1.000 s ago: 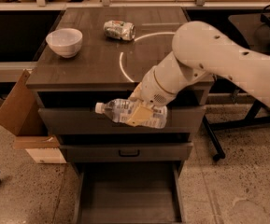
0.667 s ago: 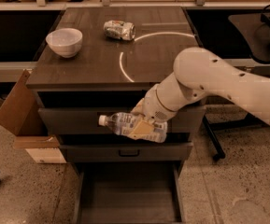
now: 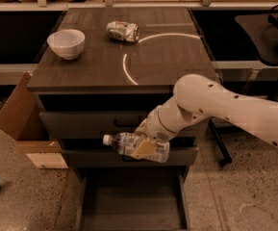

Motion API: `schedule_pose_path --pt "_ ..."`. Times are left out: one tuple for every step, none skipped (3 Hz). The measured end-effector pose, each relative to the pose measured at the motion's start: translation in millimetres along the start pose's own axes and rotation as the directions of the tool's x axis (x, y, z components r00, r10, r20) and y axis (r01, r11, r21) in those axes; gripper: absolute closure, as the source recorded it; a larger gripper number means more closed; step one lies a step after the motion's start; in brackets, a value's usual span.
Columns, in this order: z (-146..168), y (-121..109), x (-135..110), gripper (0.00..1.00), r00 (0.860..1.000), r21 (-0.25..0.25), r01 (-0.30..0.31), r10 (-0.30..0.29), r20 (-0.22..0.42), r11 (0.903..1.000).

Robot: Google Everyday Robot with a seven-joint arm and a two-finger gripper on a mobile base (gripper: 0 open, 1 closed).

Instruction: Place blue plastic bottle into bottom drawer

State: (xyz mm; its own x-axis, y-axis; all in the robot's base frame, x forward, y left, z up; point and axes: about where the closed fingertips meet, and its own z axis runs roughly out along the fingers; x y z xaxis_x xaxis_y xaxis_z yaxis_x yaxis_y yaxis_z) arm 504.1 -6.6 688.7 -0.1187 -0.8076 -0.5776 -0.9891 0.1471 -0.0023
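The blue plastic bottle (image 3: 129,144), clear with a white cap pointing left, lies sideways in my gripper (image 3: 145,147). The gripper is shut on the bottle's body and holds it in front of the cabinet's middle drawer, above the pulled-out bottom drawer (image 3: 129,203). That drawer is a wide shallow tray with a plain dark floor. My white arm (image 3: 225,107) reaches in from the right.
On the cabinet top (image 3: 153,69) stand a white bowl (image 3: 66,43) at the left and a crushed silver can (image 3: 122,31) at the back. A cardboard box (image 3: 20,112) leans against the cabinet's left side. A black chair base (image 3: 220,148) stands at the right.
My gripper has come down and slightly right with the bottle, from the top drawer's height to the middle drawer's front. Bowl and can have not moved.
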Motion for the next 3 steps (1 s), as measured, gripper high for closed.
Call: schedule_pose_path --pt "29 8 15 1.0 0.999 0.002 0.041 -0.041 0.011 0.9991" --pt "64 14 29 1.0 0.996 -0.015 0.076 -0.076 0.037 0.997" --pt "97 18 43 1.0 0.992 -0.045 0.09 -0.085 0.098 0.9949"
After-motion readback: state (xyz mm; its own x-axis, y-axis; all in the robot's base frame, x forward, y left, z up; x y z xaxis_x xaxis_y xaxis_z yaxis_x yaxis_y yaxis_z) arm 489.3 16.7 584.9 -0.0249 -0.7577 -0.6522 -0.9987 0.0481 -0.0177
